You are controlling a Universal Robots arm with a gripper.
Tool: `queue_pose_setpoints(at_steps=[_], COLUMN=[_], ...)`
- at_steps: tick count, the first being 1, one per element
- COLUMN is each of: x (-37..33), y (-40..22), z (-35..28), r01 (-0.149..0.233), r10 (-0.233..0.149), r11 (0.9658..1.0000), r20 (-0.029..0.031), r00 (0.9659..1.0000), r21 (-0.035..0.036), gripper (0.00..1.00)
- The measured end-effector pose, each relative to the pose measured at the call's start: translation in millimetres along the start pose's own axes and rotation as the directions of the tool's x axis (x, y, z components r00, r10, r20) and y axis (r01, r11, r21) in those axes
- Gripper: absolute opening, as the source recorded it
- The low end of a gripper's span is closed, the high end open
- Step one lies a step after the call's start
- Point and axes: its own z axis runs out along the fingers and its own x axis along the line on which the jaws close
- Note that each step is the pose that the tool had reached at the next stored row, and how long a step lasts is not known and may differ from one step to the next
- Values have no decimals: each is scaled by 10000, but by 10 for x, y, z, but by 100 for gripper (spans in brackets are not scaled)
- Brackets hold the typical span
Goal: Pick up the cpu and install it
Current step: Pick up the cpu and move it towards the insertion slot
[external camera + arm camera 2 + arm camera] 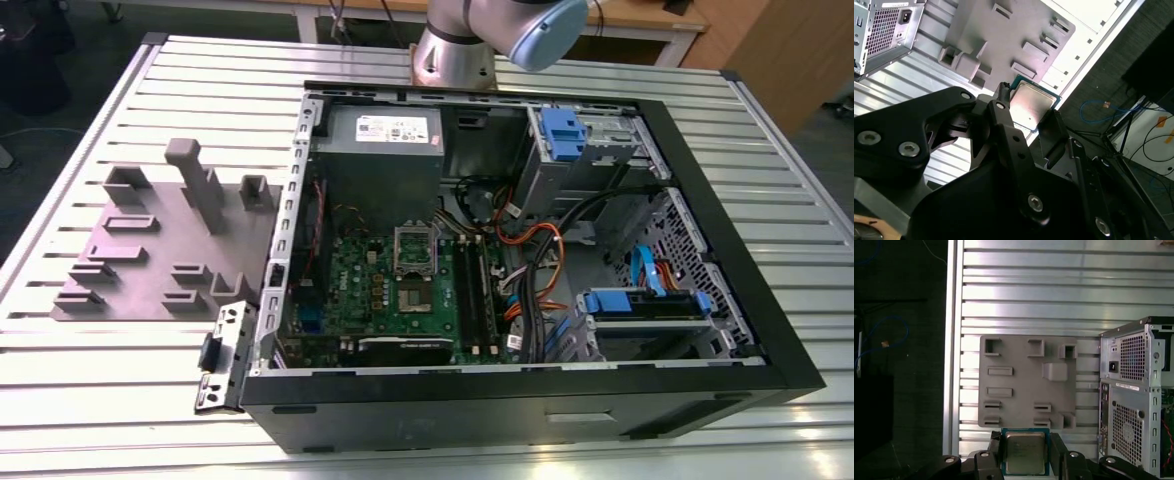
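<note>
1. At the exterior view's left, a grey fixture plate [134, 260] lies on the slatted desk [107, 400].
2. Further right stands the open computer case [534, 410]. Its green board [400, 290] carries a silver socket frame [415, 243] that looks unfilled.
3. Seen in the first wrist view, the claw [1025, 442] is clamped on the cpu [1024, 457], which it holds above the desk, high over the plate's lower edge.
4. One finger presses each opposite edge. The chip is nearly square, with its metal top facing the wrist and its gripped edges running along the fingers.

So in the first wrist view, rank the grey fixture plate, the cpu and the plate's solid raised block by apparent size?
1. grey fixture plate
2. cpu, nearest the camera, so it looks enlarged
3. solid raised block
</note>
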Motion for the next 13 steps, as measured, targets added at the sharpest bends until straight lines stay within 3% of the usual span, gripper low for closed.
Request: queue_pose_setpoints(at_steps=[6, 13], x=[0, -28], y=[-92, -97], z=[3, 4], r01=[1, 0], r10=[-1, 0], r11=[10000, 10000], r20=[-1, 0], r00=[10000, 10000], r21=[0, -1], gripper=[47, 47])
